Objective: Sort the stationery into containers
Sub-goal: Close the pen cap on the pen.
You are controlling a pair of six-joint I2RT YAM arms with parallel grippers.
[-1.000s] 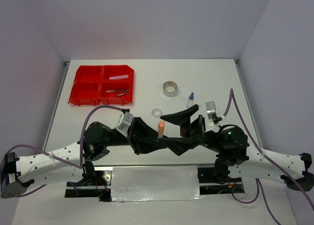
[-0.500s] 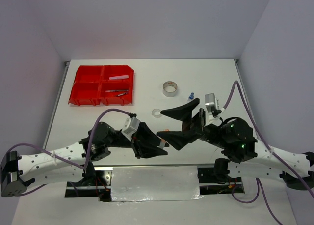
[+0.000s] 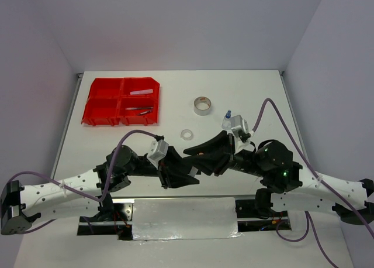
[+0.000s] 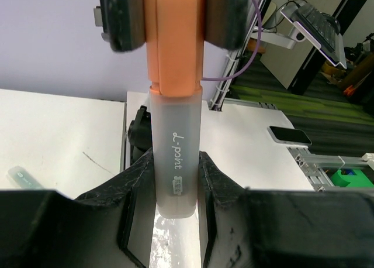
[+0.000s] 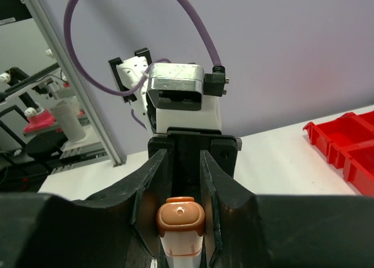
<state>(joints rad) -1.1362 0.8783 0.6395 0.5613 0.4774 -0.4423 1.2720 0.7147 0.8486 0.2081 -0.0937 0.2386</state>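
Observation:
An orange-capped marker with a frosted grey barrel (image 4: 175,162) is held between both grippers above the near middle of the table. My left gripper (image 4: 175,160) (image 3: 188,169) is shut on the barrel. My right gripper (image 5: 180,180) (image 3: 193,154) is shut on the orange cap (image 5: 180,216), one finger pressing each side. The red tray (image 3: 87,119) stands at the back left with thin pens (image 3: 139,109) in one compartment. A grey tape roll (image 3: 203,105), a clear tape ring (image 3: 187,134) and a blue-capped bottle (image 3: 227,117) lie on the table.
A small white piece (image 3: 142,92) lies in the tray's far right compartment. The red tray's edge (image 5: 345,145) shows at the right of the right wrist view. A metal plate (image 3: 184,218) sits between the arm bases.
My right gripper has closed its wide-open jaws on the marker's cap. The left gripper kept its hold on the marker and dropped slightly.

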